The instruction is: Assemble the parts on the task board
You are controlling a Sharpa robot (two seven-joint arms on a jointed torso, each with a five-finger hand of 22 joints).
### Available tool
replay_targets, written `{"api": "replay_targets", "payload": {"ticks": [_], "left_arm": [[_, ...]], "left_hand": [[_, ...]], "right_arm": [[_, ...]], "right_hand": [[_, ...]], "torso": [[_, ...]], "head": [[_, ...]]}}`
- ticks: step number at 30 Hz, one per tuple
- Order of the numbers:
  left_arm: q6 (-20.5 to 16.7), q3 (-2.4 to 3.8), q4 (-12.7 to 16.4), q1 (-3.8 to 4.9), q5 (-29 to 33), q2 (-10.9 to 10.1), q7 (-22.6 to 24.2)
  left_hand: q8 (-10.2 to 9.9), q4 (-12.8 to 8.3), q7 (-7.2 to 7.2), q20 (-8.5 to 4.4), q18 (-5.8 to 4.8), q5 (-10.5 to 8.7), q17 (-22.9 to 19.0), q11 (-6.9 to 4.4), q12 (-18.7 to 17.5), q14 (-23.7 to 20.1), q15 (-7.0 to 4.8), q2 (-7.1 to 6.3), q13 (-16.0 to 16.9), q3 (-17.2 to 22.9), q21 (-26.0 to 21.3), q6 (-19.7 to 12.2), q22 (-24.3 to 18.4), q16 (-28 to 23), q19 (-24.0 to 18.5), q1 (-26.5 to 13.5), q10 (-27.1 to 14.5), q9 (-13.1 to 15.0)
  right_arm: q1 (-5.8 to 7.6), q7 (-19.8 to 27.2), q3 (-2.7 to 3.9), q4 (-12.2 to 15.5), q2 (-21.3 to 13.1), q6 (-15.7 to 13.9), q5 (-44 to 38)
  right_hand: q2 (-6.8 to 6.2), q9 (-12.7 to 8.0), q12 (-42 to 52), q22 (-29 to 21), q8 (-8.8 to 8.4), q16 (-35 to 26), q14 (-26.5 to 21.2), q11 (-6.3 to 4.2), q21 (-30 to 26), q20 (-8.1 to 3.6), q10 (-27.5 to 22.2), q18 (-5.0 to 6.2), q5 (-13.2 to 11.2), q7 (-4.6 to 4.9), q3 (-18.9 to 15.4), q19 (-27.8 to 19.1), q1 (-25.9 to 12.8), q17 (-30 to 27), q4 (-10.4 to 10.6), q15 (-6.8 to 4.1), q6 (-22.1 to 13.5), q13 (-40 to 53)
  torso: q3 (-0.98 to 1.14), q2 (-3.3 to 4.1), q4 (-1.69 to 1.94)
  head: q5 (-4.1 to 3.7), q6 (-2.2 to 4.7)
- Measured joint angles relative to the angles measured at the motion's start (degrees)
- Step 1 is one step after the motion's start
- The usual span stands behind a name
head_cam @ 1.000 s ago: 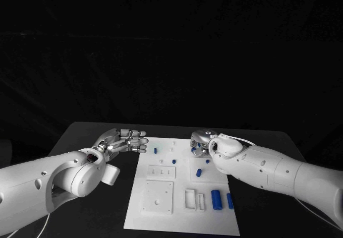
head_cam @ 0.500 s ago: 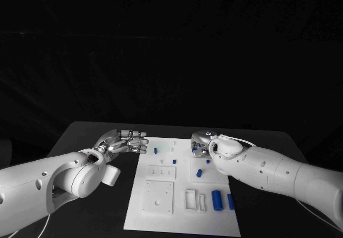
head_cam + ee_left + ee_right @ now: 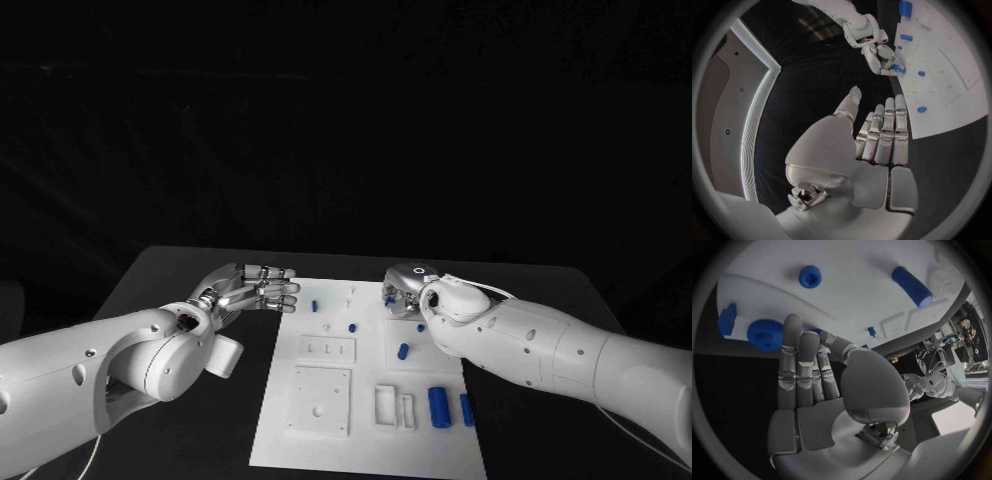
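The task board (image 3: 368, 400), a white plate, lies in the lower middle of the head view on the black bench (image 3: 173, 275). Its near half carries moulded recesses: a square one (image 3: 317, 398) at lower left, a strip of three small slots (image 3: 326, 347) above it, and a narrow rectangular frame (image 3: 385, 403) to the right. I cannot tell whether anything sits in them.

Two blue cylinders (image 3: 438, 406) lie side by side at the board's lower right, with a smaller blue part (image 3: 402, 351) above them. Small blue pegs stand further up, one (image 3: 352, 326) near the middle and one (image 3: 315, 301) by the left edge.

The right robot hand (image 3: 404, 296) is over the upper right of the board, its fingers lowered among the parts there. The right wrist view shows its fingers bent and close together over a blue toothed wheel (image 3: 765, 334), beside a round blue knob (image 3: 809, 276) and a blue cylinder (image 3: 912, 286); whether it holds anything I cannot tell.

The left robot hand (image 3: 253, 287) hovers just off the board's upper left edge. In the left wrist view its fingers (image 3: 882, 132) lie extended together with nothing in them.
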Motion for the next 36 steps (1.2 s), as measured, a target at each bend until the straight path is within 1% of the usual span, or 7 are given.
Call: {"api": "replay_targets", "payload": {"ticks": [7, 9, 16, 20, 32, 35, 36], "left_arm": [[0.0, 0.0, -0.04, 0.0, 0.03, -0.02, -0.09], [0.0, 0.0, -0.05, 0.0, 0.04, -0.03, -0.12], [0.0, 0.0, -0.16, 0.0, 0.06, 0.08, -0.19], [0.0, 0.0, -0.25, 0.0, 0.07, 0.22, -0.2], [0.0, 0.0, -0.3, 0.01, 0.09, 0.82, -0.24], [0.0, 0.0, -0.32, 0.01, 0.09, 1.02, -0.25], [0.0, 0.0, -0.32, 0.01, 0.09, 1.12, -0.25]], "left_hand": [[0.0, 0.0, 0.0, 0.0, 0.0, 0.0, 0.0, 0.0, 0.0, 0.0, 0.0, 0.0, -0.01, 0.0, 0.0, 0.0, -0.03, 0.0, 0.0, 0.0, 0.0, 0.0], [0.0, 0.0, 0.0, 0.0, 0.0, 0.0, 0.0, 0.0, 0.0, 0.0, 0.0, 0.0, -0.01, 0.0, 0.0, 0.0, -0.14, 0.0, 0.0, 0.0, 0.0, 0.0], [0.0, 0.0, -0.14, 0.0, -0.01, 0.0, -0.01, 0.0, 0.0, 0.0, 0.0, 0.0, -0.01, 0.0, 0.0, -0.14, -0.21, 0.0, 0.0, 0.0, 0.0, 0.0], [0.0, 0.0, -0.21, 0.0, -0.01, 0.0, -0.01, 0.0, 0.0, 0.0, 0.0, 0.0, -0.01, 0.0, 0.0, -0.21, -0.27, 0.0, 0.0, 0.0, 0.0, -0.01], [0.0, 0.0, -0.21, 0.0, -0.01, 0.0, -0.01, 0.0, 0.0, 0.0, 0.0, 0.0, -0.01, 0.0, 0.0, -0.21, -0.26, 0.0, 0.0, 0.0, 0.0, -0.01], [0.0, 0.0, -0.21, 0.0, -0.02, 0.0, -0.01, 0.0, 0.0, 0.0, 0.0, 0.0, -0.02, 0.0, 0.0, -0.21, -0.26, 0.0, 0.0, 0.0, 0.0, -0.01], [0.0, 0.0, -0.01, 0.0, -0.02, 0.0, -0.01, 0.0, 0.0, 0.0, 0.0, 0.0, -0.02, 0.0, 0.0, -0.41, -0.36, 0.0, 0.0, 0.0, 0.0, -0.01]], "right_arm": [[0.0, -0.74, 0.13, 1.93, -0.11, -3.0, -0.27], [0.0, -1.1, 0.23, 2.58, -0.01, -3.87, -0.43], [0.01, -2.36, 0.42, 4.02, 1.48, -5.77, -0.95], [0.01, -2.88, 0.45, 4.23, 2.47, -6.24, -1.18], [0.0, -4.18, 0.47, 4.13, 4.5, -6.9, -1.98], [0.0, -4.39, 0.47, 4.05, 4.73, -7.03, -2.12], [0.0, -4.47, 0.48, 3.92, 4.9, -7.09, -2.17]], "right_hand": [[0.07, 0.01, 0.12, 1.27, 0.0, 0.0, 0.0, 0.2, 0.0, 0.0, 0.2, -0.31, 0.06, -0.02, 0.4, 0.0, 0.08, 0.26, -0.4, 0.0, 0.02, 0.14], [0.07, 0.01, 0.12, 1.52, 0.0, 0.0, 0.0, 0.21, 0.0, 0.0, 0.2, -0.33, 0.56, -0.02, 0.4, 0.0, 0.08, 0.28, -0.41, 0.0, 0.02, 0.14], [0.07, 0.01, 0.12, 2.1, 0.0, 0.0, 0.0, 0.21, 0.0, 0.0, 0.19, -0.36, 1.13, -0.02, 0.56, 0.0, 0.08, 0.41, -0.58, 0.0, 0.02, 0.14], [0.07, 0.01, 0.12, 2.19, 0.0, -0.01, 0.0, 0.22, 0.0, 0.01, 0.18, -0.38, 1.13, -0.02, 0.56, 0.0, 0.08, 0.41, -0.58, 0.0, 0.02, 0.13], [0.06, -0.01, 0.11, 2.52, 0.0, -0.01, 0.0, 0.32, 0.0, 0.02, 0.08, -0.44, 1.13, -0.01, 0.54, -0.01, 0.07, 0.46, -0.57, 0.0, 0.01, 0.1], [0.06, -0.01, 0.11, 2.52, 0.0, -0.01, 0.0, 0.32, 0.0, 0.02, 0.07, -0.46, 1.13, -0.01, 0.54, -0.01, 0.07, 0.46, -0.57, 0.0, 0.01, 0.1], [0.06, -0.01, 0.11, 2.52, 0.0, -0.01, 0.0, 0.33, 0.0, 0.02, 0.06, -0.46, 1.13, -0.01, 0.54, -0.01, 0.07, 0.46, -0.57, 0.0, 0.0, 0.1]], "torso": [[-0.07, 0.08, 0.0], [-0.08, 0.1, 0.0], [-0.11, 0.19, 0.03], [-0.15, 0.23, 0.09], [-0.12, 0.36, 0.11], [-0.12, 0.37, 0.16], [-0.12, 0.38, 0.19]], "head": [[0.24, 0.65], [0.28, 0.81], [0.34, 1.14], [0.45, 1.29], [0.7, 1.58], [0.79, 1.61], [0.82, 1.61]]}}
